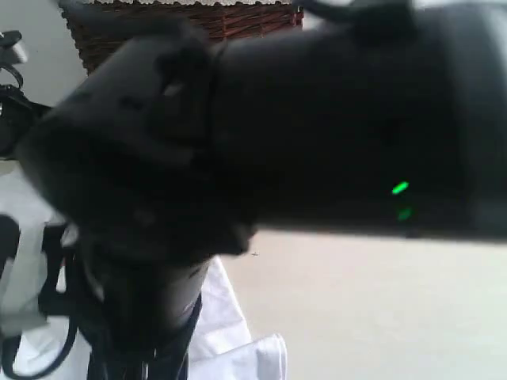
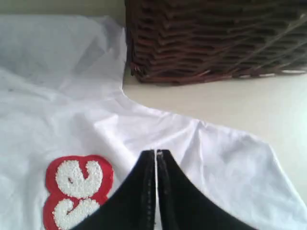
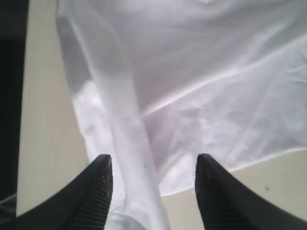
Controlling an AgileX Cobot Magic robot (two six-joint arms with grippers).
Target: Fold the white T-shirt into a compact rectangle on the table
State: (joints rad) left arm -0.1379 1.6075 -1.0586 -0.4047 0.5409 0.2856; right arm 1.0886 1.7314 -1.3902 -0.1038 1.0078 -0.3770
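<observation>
while the left pincer (image 2: 156, 155) is clenched over the white t-shirt (image 2: 62, 115), the right pincer (image 3: 153, 162) hangs released.

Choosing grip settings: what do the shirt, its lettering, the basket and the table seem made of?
White T-shirt: soft matte cloth, likely cotton; it creases and drapes. Lettering: fuzzy white pile edged in red, chenille-like. Basket: dark brown woven wicker, slight sheen. Table: smooth, pale cream, matte; possibly laminate, unclear.

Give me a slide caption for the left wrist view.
Shut left gripper over the T-shirt beside its red-edged lettering, basket on the table behind.
</observation>
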